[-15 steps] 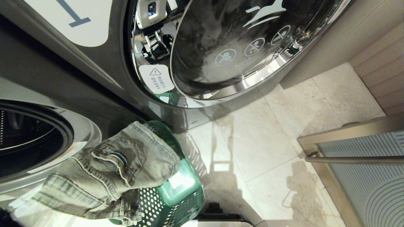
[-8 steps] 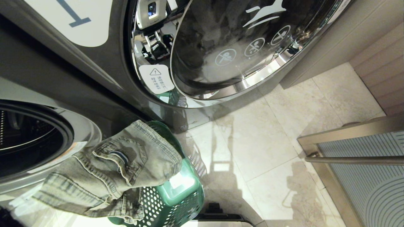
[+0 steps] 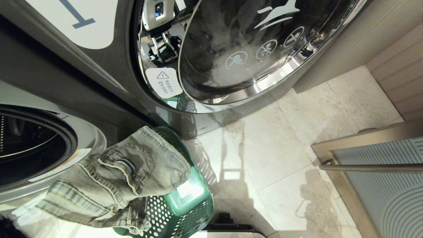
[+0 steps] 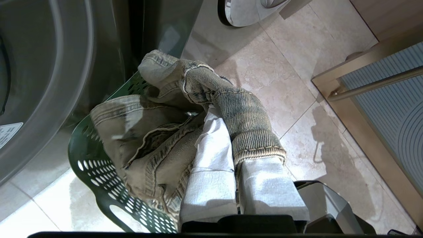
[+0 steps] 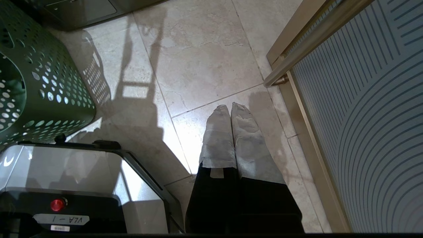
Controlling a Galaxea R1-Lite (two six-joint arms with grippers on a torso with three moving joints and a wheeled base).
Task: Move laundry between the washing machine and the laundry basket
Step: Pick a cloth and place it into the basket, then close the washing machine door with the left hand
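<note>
**Kid:** Why is the left gripper [image 4: 231,142] squeezing the laundry [image 3: 119,178]?

**Helper:** Its jaws are clamped on the cloth so it hangs over the laundry basket [image 3: 185,211]. The right gripper [image 5: 231,114] waits, jaws together. Farther back, the washing machine [image 3: 36,145] stands open.

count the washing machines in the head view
2. One with a closed glass door fills the top of the view, behind the basket. The other, door ring open and dark inside, is at the left edge. Others may lie out of view.
</note>
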